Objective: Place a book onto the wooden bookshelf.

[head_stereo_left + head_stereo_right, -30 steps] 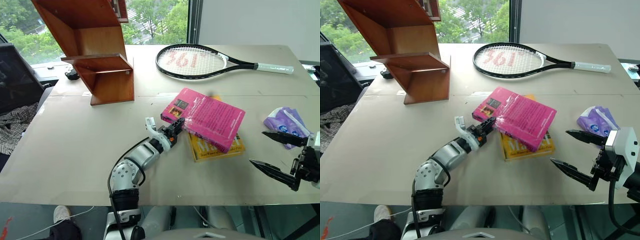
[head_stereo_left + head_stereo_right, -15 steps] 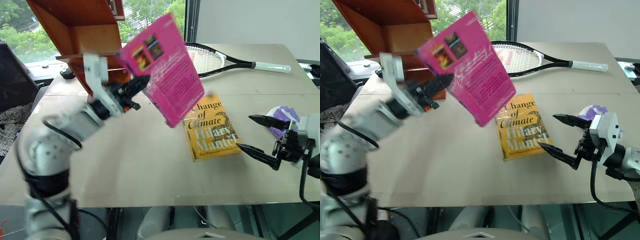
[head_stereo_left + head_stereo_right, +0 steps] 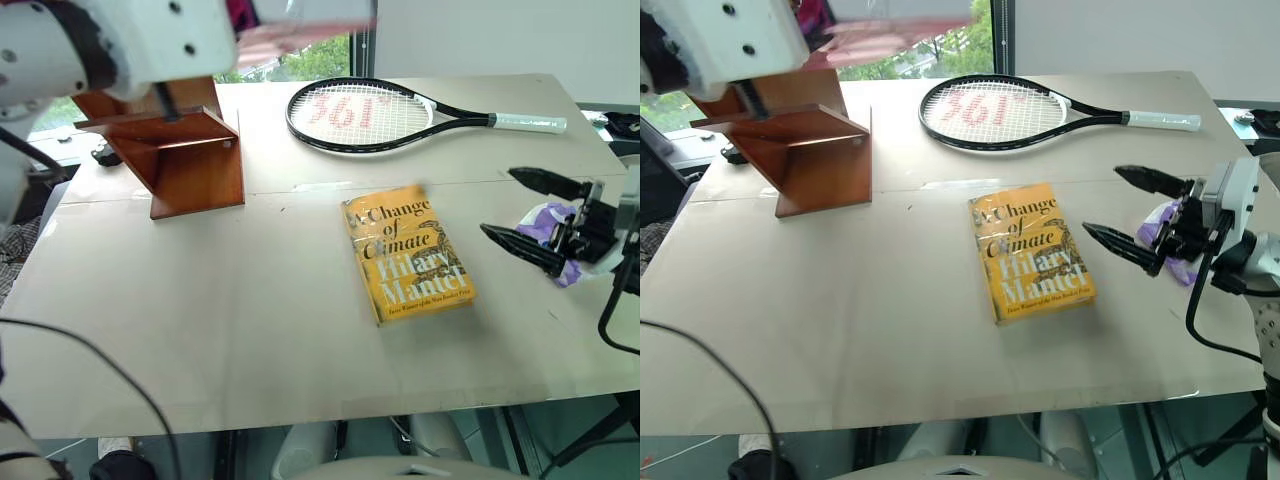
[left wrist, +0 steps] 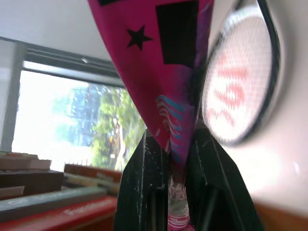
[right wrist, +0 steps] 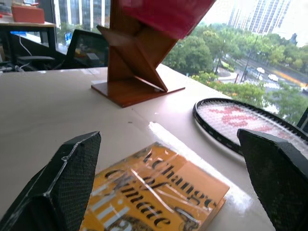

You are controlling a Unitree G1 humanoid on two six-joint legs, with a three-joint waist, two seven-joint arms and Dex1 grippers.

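My left gripper (image 4: 169,163) is clamped on the book (image 4: 159,57), both black fingers (image 4: 144,183) pinching its lower edge, pink cover fanning out above them. From the head cameras I see the book (image 3: 300,40) as a pink blur high at the far left, up over the bookshelf (image 3: 185,150), my left arm big and white in the upper left corner of the view. The bookshelf sits on the far left of the table (image 3: 200,330), its slanted panels rising out of frame. In the left wrist view, a stack of books (image 4: 43,192) lies beside my fingers, red and dark spines, with the window behind.

My right gripper (image 3: 530,215) hangs over the right side of the table, jaws wide apart, nothing between them. Just behind it lies a purple packet (image 3: 550,222). Between my right fingers (image 5: 62,192) I look across at the yellow book (image 3: 405,252), flat on the table near the middle, just left of that gripper. Beyond it, at the far side, lies the racket (image 3: 370,112), head to the left, white handle pointing right.
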